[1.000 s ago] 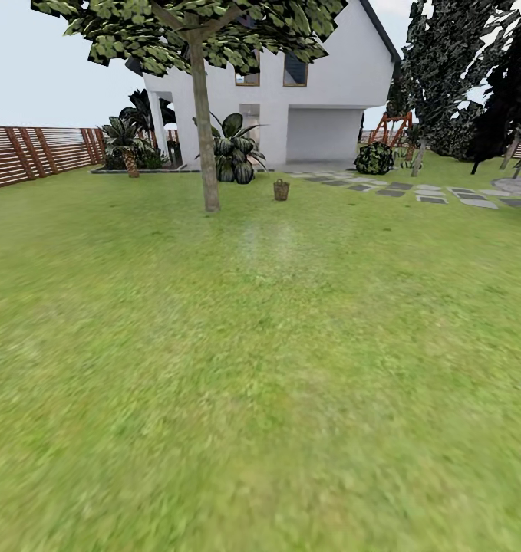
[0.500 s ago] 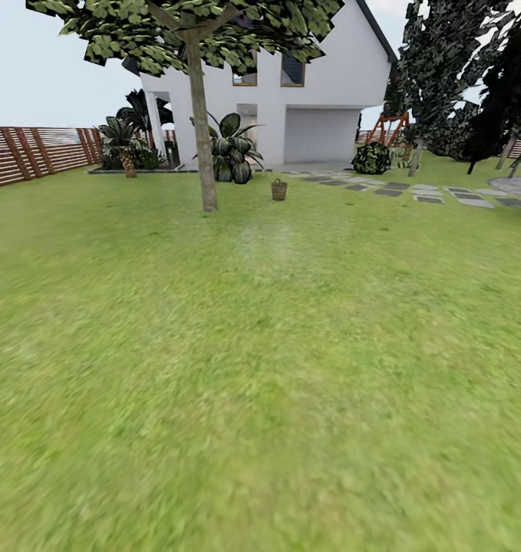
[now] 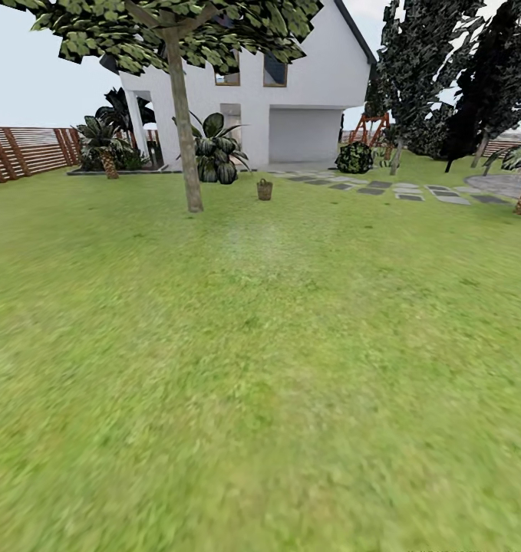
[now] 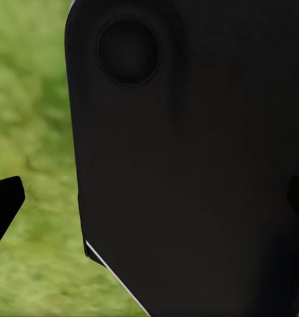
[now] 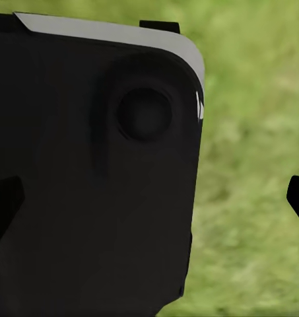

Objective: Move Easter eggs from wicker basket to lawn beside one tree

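Progress is at the approach stage: judged from the head view, no egg is out yet and all three placements remain. The wicker basket (image 3: 265, 189) stands far ahead on the lawn (image 3: 260, 368) at about 12 o'clock, near the house (image 3: 291, 92). The tree (image 3: 185, 146) with the pale trunk rises near it, at about 11 o'clock from me, the two standing apart. The basket is too small to show its contents; I cannot tell whether eggs lie inside. In each wrist view a dark panel covers much of the picture, with dark fingertips at the edges over grass. I cannot tell how far either claw is open; nothing shows between the tips.
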